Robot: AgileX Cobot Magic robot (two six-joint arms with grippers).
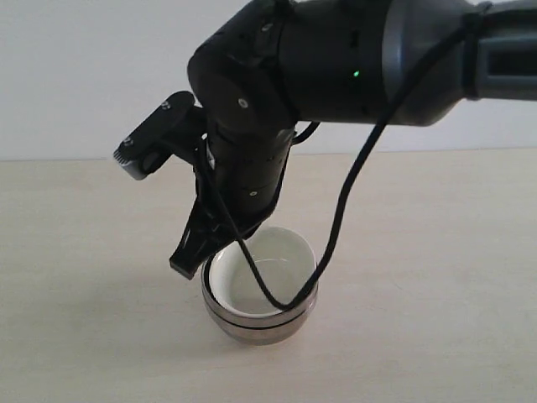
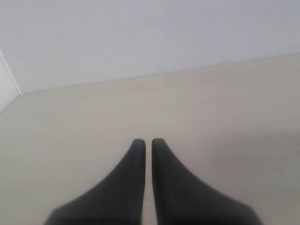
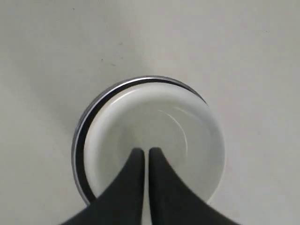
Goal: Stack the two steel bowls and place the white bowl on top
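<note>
Above the stack, mid-table, my right gripper (image 3: 146, 151) hangs with jaws pressed together, empty. Just below it the white bowl (image 3: 187, 140) sits nested in the two steel bowls (image 1: 260, 323); stacking looks done to me. My left gripper (image 2: 146, 140), jaws also together, hovers over the table (image 2: 243, 117).

Exterior oblique and right wrist overhead share white bowl (image 1: 289, 260), left wrist low

A: The light is soft, even and bright; the table (image 1: 436, 252) looks pale, almost washed out.
B: Yes. Only a faint shadow lies at the base of the steel bowls (image 1: 260, 327). The arm (image 1: 336, 59) is nearly featureless black.
A: And the wrist views?
B: The fingers (image 2: 126, 187), close to the lens, are blurred at their edges. A thin arc of glare lies inside the white bowl (image 3: 154, 126).
</note>
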